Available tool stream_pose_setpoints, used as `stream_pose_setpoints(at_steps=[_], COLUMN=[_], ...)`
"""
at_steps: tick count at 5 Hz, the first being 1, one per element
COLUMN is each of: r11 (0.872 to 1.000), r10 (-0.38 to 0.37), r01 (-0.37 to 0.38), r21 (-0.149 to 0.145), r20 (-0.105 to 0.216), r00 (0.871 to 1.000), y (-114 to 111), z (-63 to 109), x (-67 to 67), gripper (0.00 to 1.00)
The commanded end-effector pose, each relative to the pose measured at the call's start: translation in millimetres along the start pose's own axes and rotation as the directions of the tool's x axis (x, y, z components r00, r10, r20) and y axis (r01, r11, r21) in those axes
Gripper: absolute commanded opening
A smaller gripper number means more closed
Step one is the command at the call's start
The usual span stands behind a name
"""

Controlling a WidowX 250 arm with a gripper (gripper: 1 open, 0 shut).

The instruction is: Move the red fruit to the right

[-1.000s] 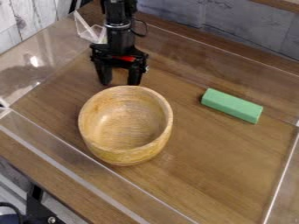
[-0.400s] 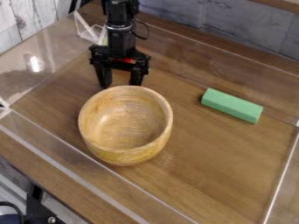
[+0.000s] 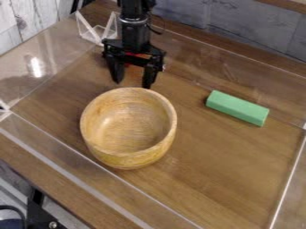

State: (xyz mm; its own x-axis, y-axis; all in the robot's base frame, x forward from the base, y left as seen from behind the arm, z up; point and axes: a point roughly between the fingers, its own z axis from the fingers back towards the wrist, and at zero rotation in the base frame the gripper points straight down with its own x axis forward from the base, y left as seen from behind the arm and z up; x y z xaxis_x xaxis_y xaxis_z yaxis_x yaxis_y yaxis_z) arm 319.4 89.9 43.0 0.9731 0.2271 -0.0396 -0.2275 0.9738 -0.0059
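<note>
Red fruit, the small round bright one: I can't pick it out anywhere on the surface. It sits in the dark gap between the fingers, and a red patch of it shows there. Over to the black robot gripper [image 3: 132,79], hanging straight down from the dark upright arm [image 3: 134,22], its fingers [image 3: 148,79] pointing at the wooden tabletop [image 3: 227,170], tips close to the surface. Whether they are clenched, released or grasping anything I cannot tell; the prongs look slightly spread, with a patch of red between them. Just in front of the fingertips, on the camera's side, stands the large round light-wood bowl [image 3: 120,159], upright, its far rim near the fingers but not visibly touching them, its hollow showing only bare grain. Off to the camera-right of the fingers and a little nearer the camera lies the green rectangular block [image 3: 237,107] — flat on the wood, angled, well apart from both gripper and bowl. A clear plastic wall [image 3: 36,54] rims the work area, catching glare on the camera-left of the fingers.
</note>
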Motion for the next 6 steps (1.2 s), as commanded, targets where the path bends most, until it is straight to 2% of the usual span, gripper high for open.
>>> stream_pose_setpoints(at_steps=[1, 2, 3, 5, 6], r11=[0.999, 0.999, 0.998, 0.985, 0.987], r10=[-0.035, -0.038, -0.04, -0.15, -0.124], r01=[0.033, 0.036, 0.035, 0.142, 0.114], r21=[0.018, 0.035, 0.059, 0.099, 0.116], r20=[0.076, 0.07, 0.079, 0.083, 0.084], r00=[0.997, 0.997, 0.996, 0.985, 0.989], y=[-13.4, -24.5, -35.1, -21.4, -21.9], z=[29.4, 25.2, 28.2, 33.5, 33.5], x=[3.6, -3.1, -10.6, -14.3, -11.2], gripper=[1.0, 1.0, 1.0, 1.0, 1.0])
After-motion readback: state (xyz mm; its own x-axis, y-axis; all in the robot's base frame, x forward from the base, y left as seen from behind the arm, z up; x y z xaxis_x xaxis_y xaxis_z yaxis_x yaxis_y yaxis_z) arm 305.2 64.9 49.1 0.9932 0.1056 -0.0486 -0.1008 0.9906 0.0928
